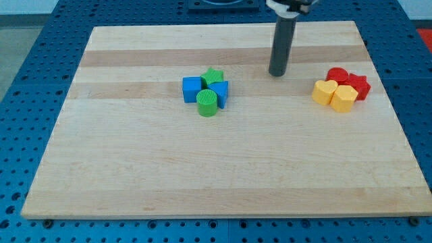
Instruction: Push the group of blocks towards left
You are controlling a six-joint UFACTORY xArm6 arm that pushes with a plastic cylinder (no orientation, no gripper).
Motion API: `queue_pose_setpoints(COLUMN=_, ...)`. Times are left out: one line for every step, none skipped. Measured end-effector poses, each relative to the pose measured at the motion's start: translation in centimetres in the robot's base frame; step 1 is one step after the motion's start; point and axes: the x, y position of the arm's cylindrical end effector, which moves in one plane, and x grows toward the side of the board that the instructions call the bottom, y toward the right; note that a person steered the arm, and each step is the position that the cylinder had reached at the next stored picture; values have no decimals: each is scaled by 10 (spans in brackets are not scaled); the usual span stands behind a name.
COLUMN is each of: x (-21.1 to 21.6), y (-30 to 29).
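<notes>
Near the board's middle, a tight group holds a blue cube (pixel 192 88), a green star (pixel 213 76), a blue triangular block (pixel 220 92) and a green cylinder (pixel 208 105). At the view's right a second group holds a red cylinder (pixel 337 75), a red star (pixel 359 86), a yellow heart-like block (pixel 325 91) and a yellow hexagonal block (pixel 343 98). My tip (pixel 277 73) stands between the two groups, right of and slightly above the green star, and touches no block.
The wooden board (pixel 135 169) lies on a blue perforated table (pixel 27 81). The rod comes down from the view's top.
</notes>
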Motion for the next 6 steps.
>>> queue_pose_setpoints(x=9, y=-22)
queue_pose_setpoints(x=17, y=-41)
queue_pose_setpoints(x=21, y=-58)
queue_pose_setpoints(x=27, y=-74)
queue_pose_setpoints(x=35, y=-90)
queue_pose_setpoints(x=41, y=-106)
